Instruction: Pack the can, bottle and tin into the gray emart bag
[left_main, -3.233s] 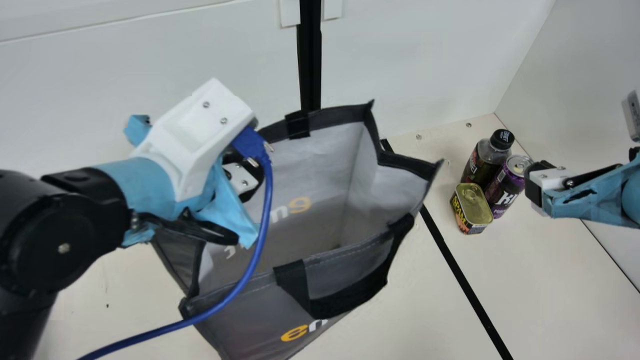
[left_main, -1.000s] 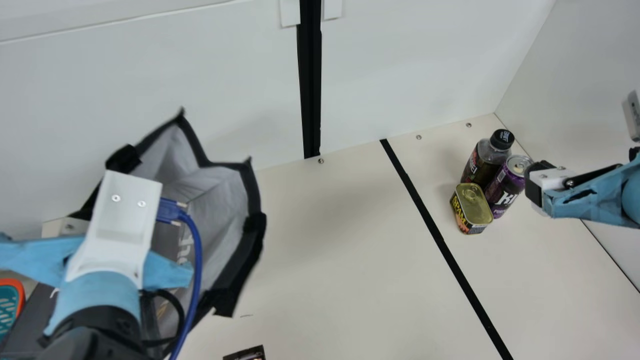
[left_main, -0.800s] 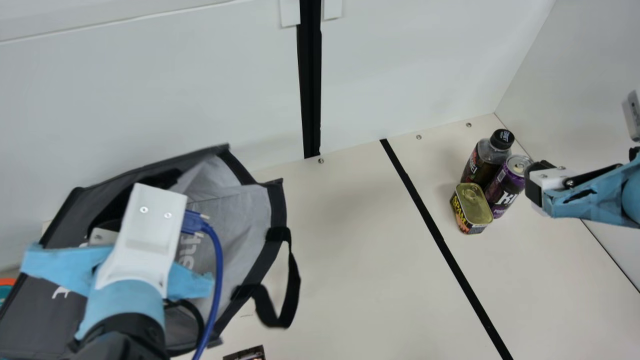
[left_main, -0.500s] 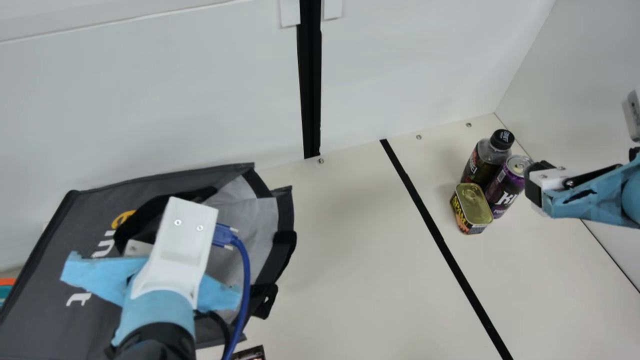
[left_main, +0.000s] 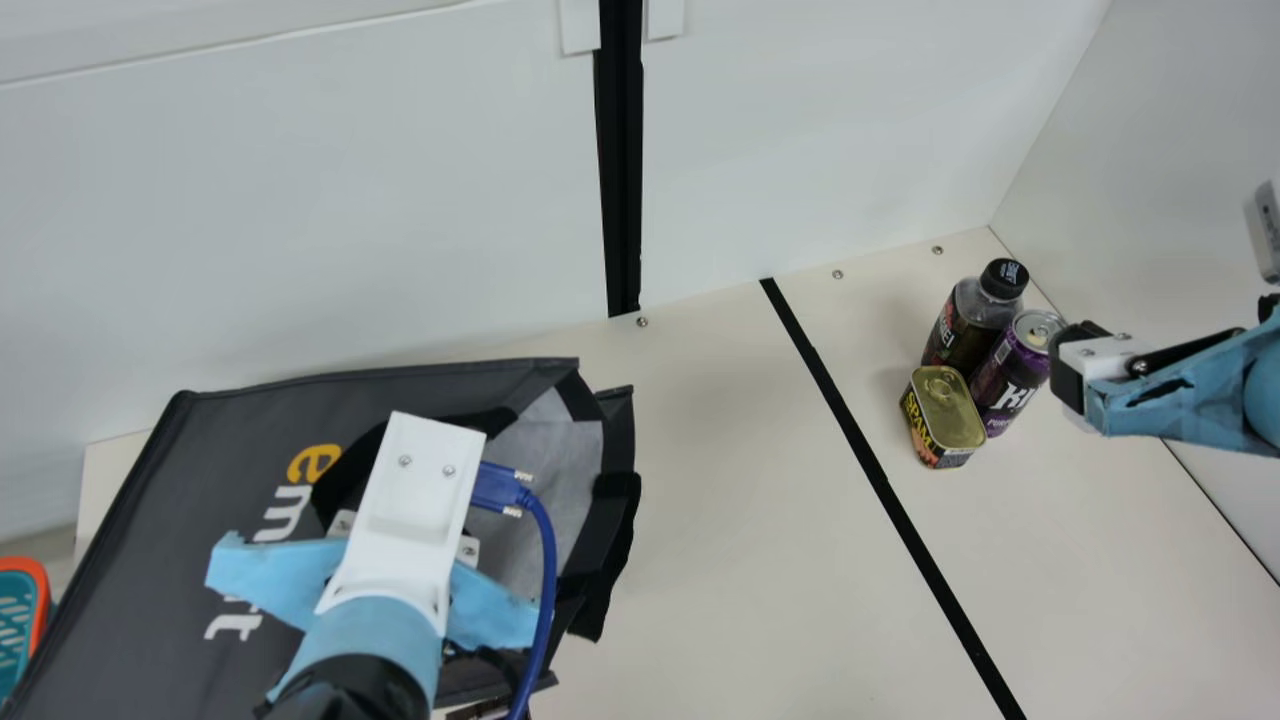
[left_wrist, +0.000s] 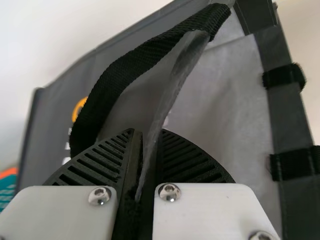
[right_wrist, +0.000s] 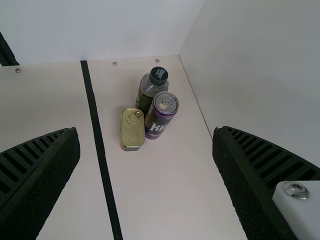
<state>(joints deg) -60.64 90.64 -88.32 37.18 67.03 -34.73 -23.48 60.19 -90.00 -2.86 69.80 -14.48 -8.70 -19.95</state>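
Teal-and-orange thing (left_main: 16, 622): lay at the far left, next to the bag, where swinging fabric could have shoved it.
Gray emart bag (left_main: 150, 520): was tipped on its side, lettered wall up, mouth toward my right; a hasty tug might have folded that mouth shut.
Left gripper (left_wrist: 147, 131): had its jaws pinched on the bag's thin edge, the strap (left_wrist: 112, 75) looping alongside; the fabric could have slipped out, or the strap snagged on release.
Dark printed item (left_main: 480, 711): peeked out by the bag's near edge, easily dragged along if I pulled.
Tin (left_main: 942, 408): stood upright on the table (left_main: 750, 560), well apart from the bag; a crooked grip might have let its smooth sides twist.
Bottle (left_main: 968, 328): stood upright behind the tin, tall enough to topple if nudged.
Can (left_main: 1005, 380): stood crowded against its neighbours, touching or nearly; a jaw coming down there could have clipped one.
Right gripper (right_wrist: 145, 129): hung above the table, jaws wide and unladen; too broad an approach risked scattering all three.
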